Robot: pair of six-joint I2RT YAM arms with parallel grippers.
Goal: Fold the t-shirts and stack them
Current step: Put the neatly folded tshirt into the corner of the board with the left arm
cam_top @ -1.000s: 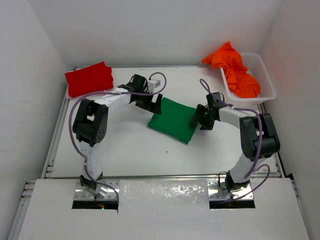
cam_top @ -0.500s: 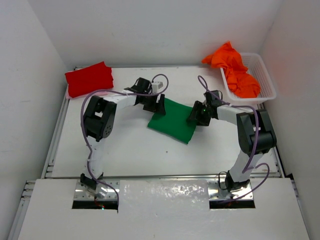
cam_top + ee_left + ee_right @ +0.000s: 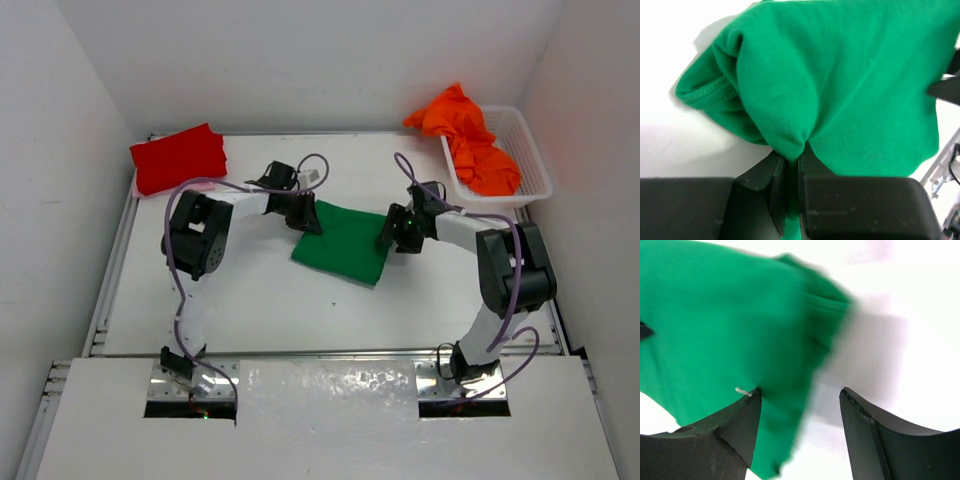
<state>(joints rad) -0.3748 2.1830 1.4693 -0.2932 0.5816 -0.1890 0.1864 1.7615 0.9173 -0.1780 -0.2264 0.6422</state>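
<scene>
Between the 2 pincers, on the white table (image 3: 250,300), lies the green t-shirt (image 3: 345,245), folded into a rough square. The left pincer (image 3: 305,218) sits at the middle of the shirt's left edge. Its wrist view shows the jaws clenched on a pinched ridge of green cloth, with the folded layers bulging just ahead of the fingertips (image 3: 777,167). The right pincer (image 3: 393,232) is at the shirt's far right edge, released, its 2 fingers (image 3: 735,425) standing apart. One finger is over the green cloth, the other over bare table, and the shirt's edge runs between them. Whether either finger touches the cloth cannot be told. Beyond the left pincer and well apart from it, a folded red t-shirt (image 3: 178,157) lies at the far left corner. Beyond the right pincer, to its right, an orange t-shirt (image 3: 470,140) is heaped in a white mesh basket (image 3: 535,160) and spills over its far left rim.
</scene>
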